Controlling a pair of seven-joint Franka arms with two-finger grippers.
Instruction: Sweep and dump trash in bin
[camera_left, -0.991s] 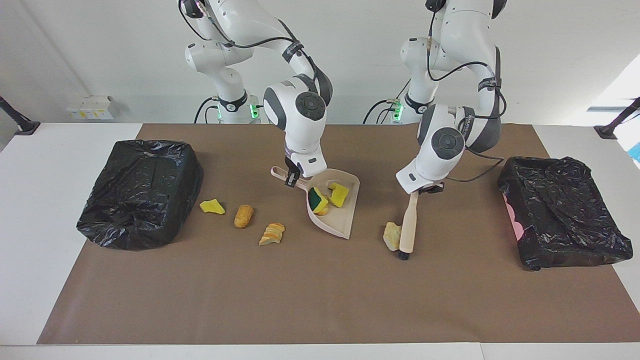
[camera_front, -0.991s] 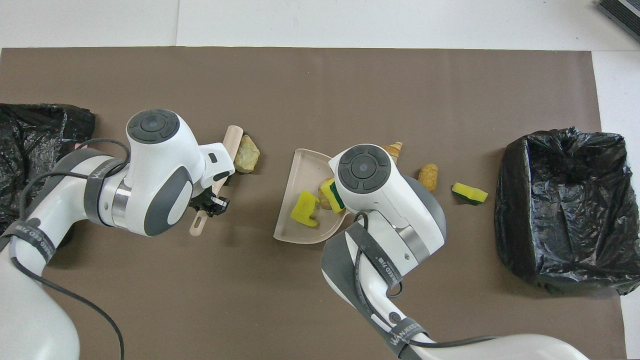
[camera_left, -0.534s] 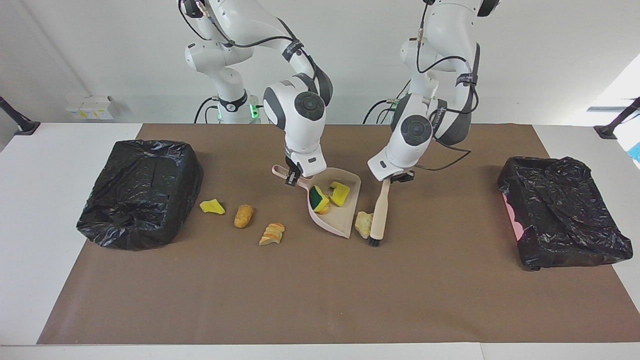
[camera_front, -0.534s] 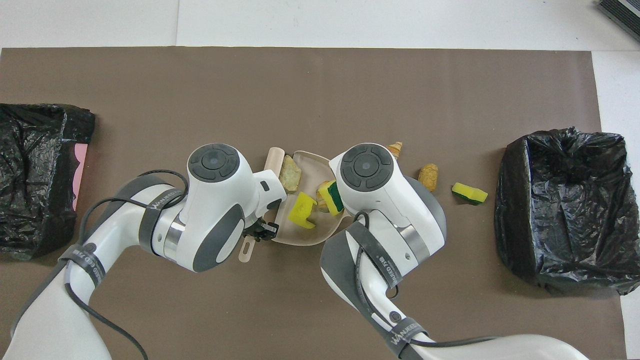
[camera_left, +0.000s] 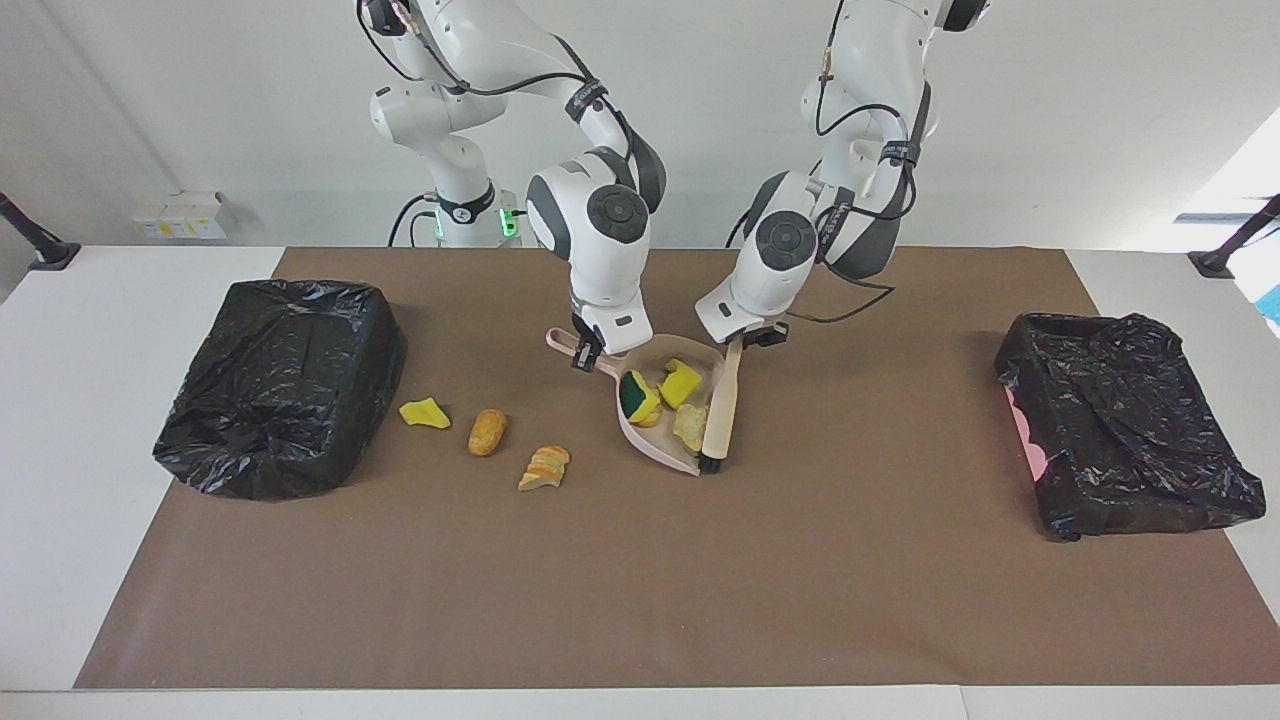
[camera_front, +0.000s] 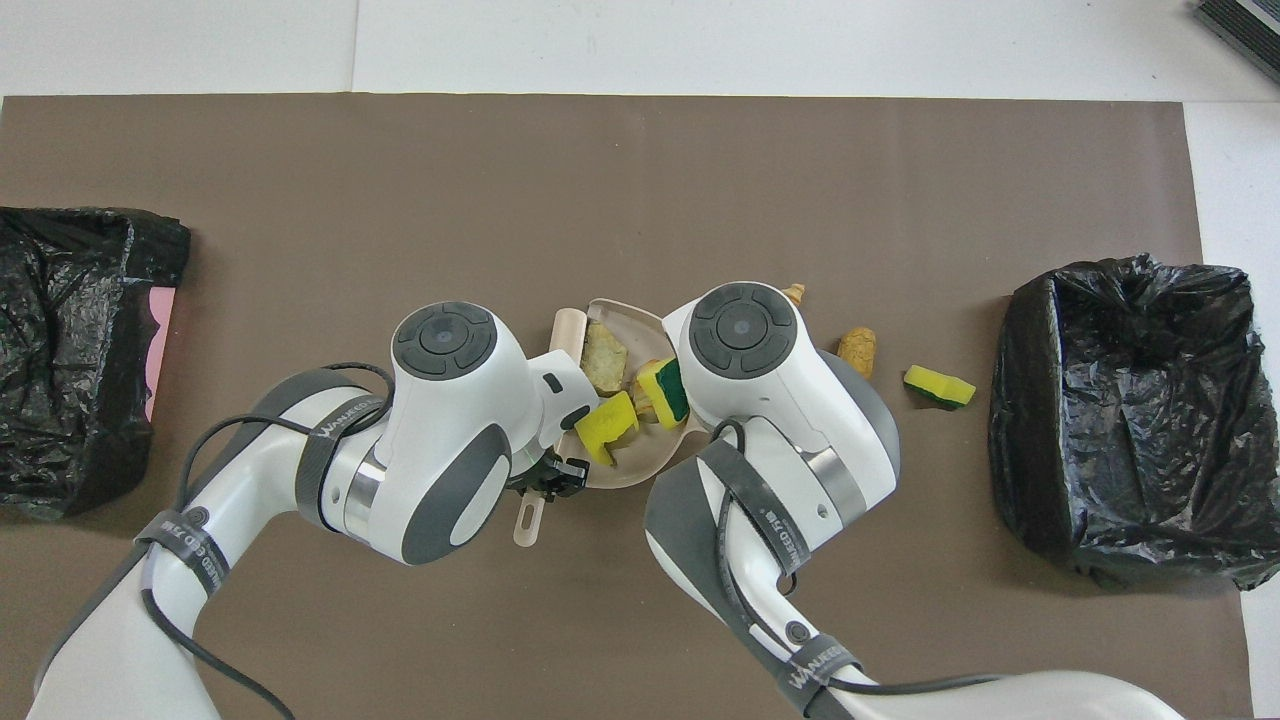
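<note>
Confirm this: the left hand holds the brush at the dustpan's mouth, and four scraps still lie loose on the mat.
Wrong count. The facing view shows three loose scraps on the mat. The left hand does hold the brush at the dustpan's mouth.
</note>
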